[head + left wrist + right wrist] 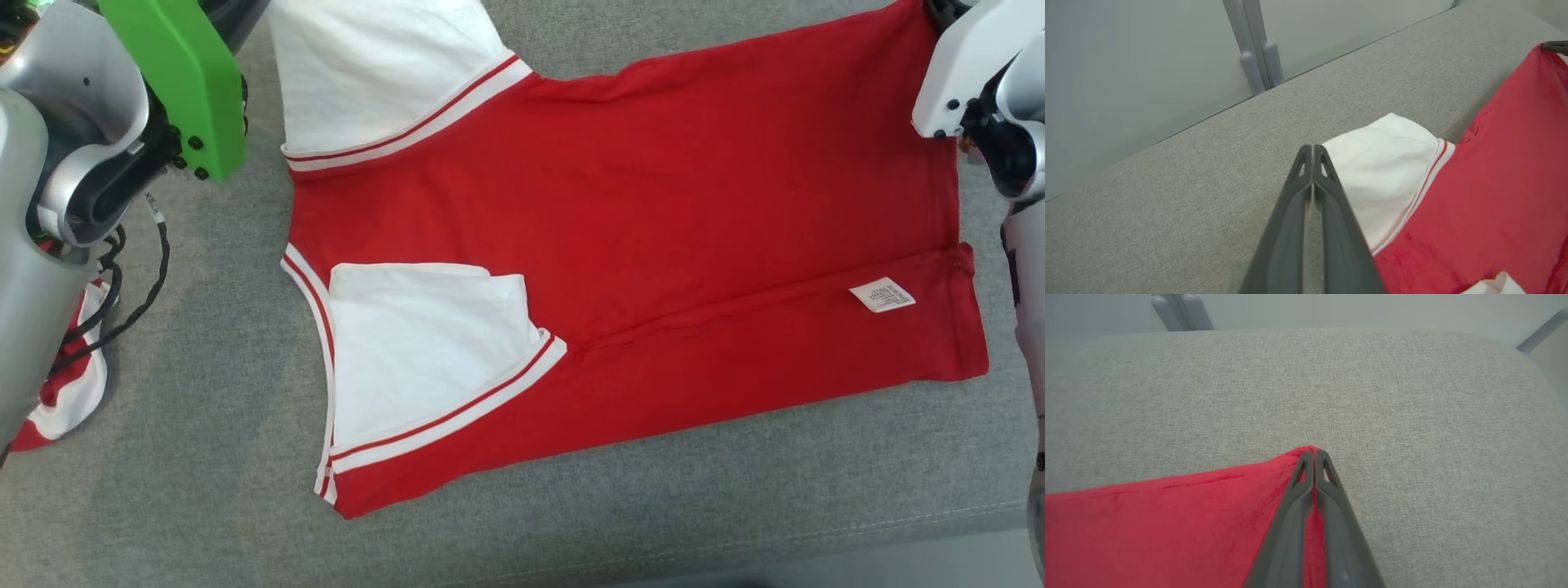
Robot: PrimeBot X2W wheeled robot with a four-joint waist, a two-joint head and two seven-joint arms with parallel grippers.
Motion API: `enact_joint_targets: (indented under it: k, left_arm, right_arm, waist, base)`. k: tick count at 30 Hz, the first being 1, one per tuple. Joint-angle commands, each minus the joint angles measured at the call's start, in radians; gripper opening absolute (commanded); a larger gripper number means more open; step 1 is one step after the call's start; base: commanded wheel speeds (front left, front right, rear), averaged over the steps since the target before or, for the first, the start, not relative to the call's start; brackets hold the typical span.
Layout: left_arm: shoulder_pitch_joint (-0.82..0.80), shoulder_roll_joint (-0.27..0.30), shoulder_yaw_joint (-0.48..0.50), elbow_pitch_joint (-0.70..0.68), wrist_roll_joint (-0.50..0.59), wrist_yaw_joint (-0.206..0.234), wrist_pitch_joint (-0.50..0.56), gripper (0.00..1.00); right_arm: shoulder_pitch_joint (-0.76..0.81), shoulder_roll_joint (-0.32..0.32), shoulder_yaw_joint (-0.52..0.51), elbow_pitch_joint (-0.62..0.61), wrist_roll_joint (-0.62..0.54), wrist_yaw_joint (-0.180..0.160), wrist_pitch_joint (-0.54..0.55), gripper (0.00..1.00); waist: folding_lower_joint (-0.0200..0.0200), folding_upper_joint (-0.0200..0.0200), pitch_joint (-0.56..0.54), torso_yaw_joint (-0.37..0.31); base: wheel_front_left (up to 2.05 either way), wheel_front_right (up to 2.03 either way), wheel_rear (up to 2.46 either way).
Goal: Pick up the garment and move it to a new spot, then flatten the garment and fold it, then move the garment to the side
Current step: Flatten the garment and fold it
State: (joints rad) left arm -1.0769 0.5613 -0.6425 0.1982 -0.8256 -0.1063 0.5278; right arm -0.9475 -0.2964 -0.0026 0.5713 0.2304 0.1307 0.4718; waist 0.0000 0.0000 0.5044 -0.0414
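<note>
- Garment [653, 204]: red top with white sleeves, laid mostly flat on grey cushion [204, 408]; near long edge is folded over, care label [882, 294] exposed.
- Handling is judged light, soft and limp; sagging is expected if lifted at one point, so corners and hem are best taken.
- Right gripper [1314, 455]: jaws closed, red hem corner pinched.
- Left gripper [1312, 153]: jaws pressed together beside white sleeve [1384, 163]; pinched cloth cannot be told.
- Containers: none used; garment is borne by cushion alone.
</note>
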Motion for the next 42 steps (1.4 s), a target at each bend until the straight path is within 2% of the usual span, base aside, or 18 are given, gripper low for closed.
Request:
enact_joint_targets:
  k: [1, 10, 17, 30, 42]
  left_arm:
    - [0.019, 0.011, 0.011, -0.005, -0.012, -0.005, -0.018, 0.0]
    - [0.014, 0.014, 0.036, -0.014, 0.021, -0.008, -0.143, 0.0]
    - [0.084, 0.019, 0.022, -0.044, -0.018, -0.015, -0.163, 0.0]
    - [0.403, 0.074, 0.043, -0.334, -0.12, 0.069, -0.226, 0.0]
    - [0.64, 0.076, 0.012, -0.456, -0.143, 0.111, -0.321, 0.0]
  right_arm:
    - [0.018, -0.015, 0.0, -0.019, 0.027, 0.0, -0.013, 0.0]
    - [0.055, -0.065, 0.004, -0.102, 0.124, 0.0, -0.055, 0.0]
    - [0.126, -0.096, 0.01, -0.149, 0.171, 0.0, -0.051, 0.0]
    - [0.354, -0.156, -0.027, -0.281, 0.222, 0.0, -0.038, 0.0]
    - [0.555, -0.154, -0.123, -0.375, 0.194, 0.0, -0.03, 0.0]
  waist:
    - [0.0, 0.0, -0.014, 0.004]
    - [0.0, 0.0, -0.048, 0.006]
    - [0.0, 0.0, -0.082, 0.018]
    - [0.0, 0.0, -0.146, 0.068]
    - [0.0, 0.0, -0.171, 0.094]
  base:
    - [0.0, 0.0, 0.0]
    - [0.0, 0.0, 0.0]
    - [0.0, 0.0, 0.0]
    - [0.0, 0.0, 0.0]
    - [0.0, 0.0, 0.0]
